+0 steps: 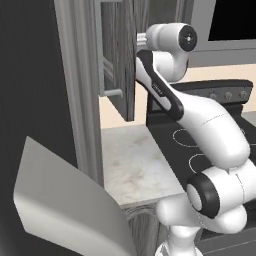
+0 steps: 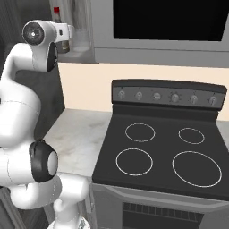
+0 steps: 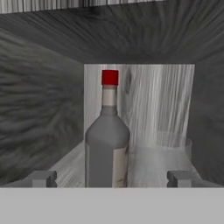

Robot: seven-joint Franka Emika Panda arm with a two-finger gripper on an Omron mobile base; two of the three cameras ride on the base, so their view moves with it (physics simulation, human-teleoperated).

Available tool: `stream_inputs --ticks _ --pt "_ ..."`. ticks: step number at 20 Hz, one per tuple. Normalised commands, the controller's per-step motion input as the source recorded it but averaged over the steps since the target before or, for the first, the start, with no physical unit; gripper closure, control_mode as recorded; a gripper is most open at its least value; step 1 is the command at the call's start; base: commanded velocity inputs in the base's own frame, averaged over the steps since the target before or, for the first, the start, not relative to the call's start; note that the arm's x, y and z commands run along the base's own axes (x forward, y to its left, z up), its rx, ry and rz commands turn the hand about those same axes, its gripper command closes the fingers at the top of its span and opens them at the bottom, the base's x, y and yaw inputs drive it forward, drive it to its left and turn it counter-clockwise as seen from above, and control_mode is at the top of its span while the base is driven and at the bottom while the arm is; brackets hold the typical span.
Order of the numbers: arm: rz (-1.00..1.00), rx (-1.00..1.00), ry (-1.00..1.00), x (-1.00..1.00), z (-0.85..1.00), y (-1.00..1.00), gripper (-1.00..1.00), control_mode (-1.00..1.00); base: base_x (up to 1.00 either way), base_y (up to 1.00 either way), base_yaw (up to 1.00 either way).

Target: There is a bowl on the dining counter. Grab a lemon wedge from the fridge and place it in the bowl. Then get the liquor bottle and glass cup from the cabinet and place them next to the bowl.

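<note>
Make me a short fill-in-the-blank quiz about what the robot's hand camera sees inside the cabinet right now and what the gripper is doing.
1. The liquor bottle has a ____ cap.
2. In the hand view, the glass cup stands to the ____ of the bottle.
3. The gripper has its jaws ____, one fingertip on each side of the bottle.
4. Bottle and cup stand inside the ____.

Missing words: red; right; open; cabinet

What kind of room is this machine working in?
Most likely a home kitchen. A black stove with four ring burners stands beside a marble worktop, and a dark wall cabinet hangs open with a red-capped bottle and a clear glass cup inside.
</note>
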Motion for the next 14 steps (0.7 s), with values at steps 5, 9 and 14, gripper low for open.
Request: stream_inputs --ticks 5,9,14 --pt "0.00 0.00 0.00 0.34 0.02 0.03 -1.00 -1.00 0.00 0.00 0.00" --pt "0.00 0.00 0.00 0.30 0.18 0.12 -1.00 -1.00 0.00 0.00 0.00" --pt "0.00 0.00 0.00 0.26 0.21 0.15 -1.00 -1.00 0.00 0.00 0.00"
